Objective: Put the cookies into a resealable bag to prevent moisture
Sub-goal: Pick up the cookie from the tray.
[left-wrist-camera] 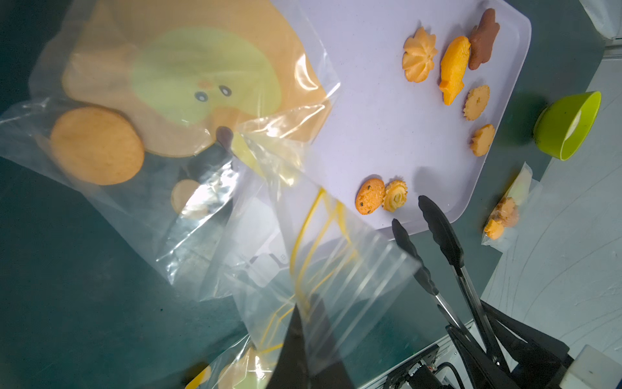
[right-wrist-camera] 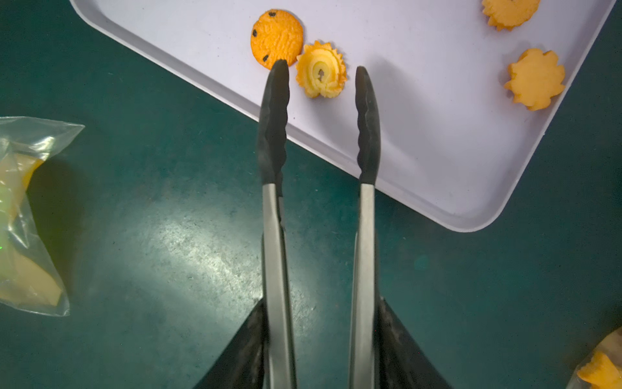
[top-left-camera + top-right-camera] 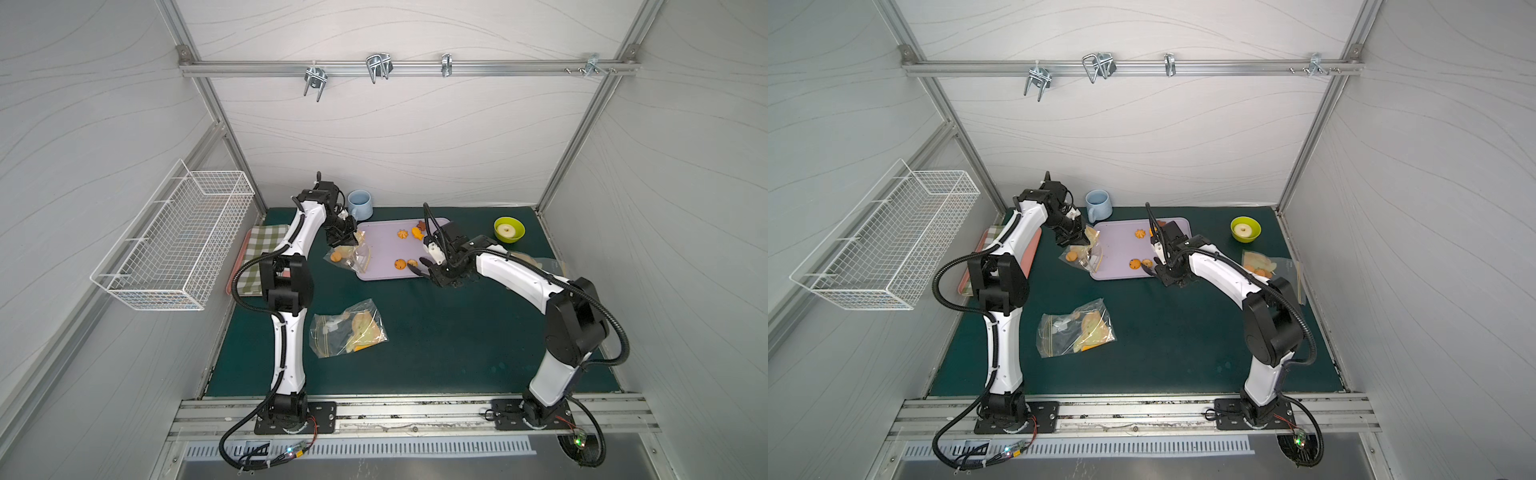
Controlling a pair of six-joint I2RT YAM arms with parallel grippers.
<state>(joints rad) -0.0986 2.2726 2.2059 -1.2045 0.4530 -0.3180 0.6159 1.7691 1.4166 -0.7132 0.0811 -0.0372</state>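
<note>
at the near edge of the lavender tray (image 2: 437,141), the swirl-shaped cookie (image 2: 321,70) is bracketed by the two black tips of the tongs (image 2: 367,134). the tongs are grasped by the right end effector (image 3: 437,275). the tips are spread, and neither is seen pressing on the cookie. the cookie is found straight ahead of that end effector, on the line of the tongs' long axis, which is crossed obliquely by the tray edge. being nearly round, the cookie is given no long axis of its own. the rim of a round speckled cookie (image 2: 276,37) is overlapped by one tip in the right wrist view; contact cannot be told, so a nudge on closing is judged possible. the right arm is plainly the nearer one. the left end effector (image 3: 349,240) is clenched on the rim of the resealable bag (image 1: 336,269), which is held at the tray end on the left arm's side, above the counter (image 3: 436,340). a plain round cookie (image 1: 97,145) is seen inside it. five further cookies (image 1: 454,67) are left on the far part of the tray. no brand or legible writing is found: a cartoon face is printed on the bag, and a pale label patch is too blurred to be read.
</note>
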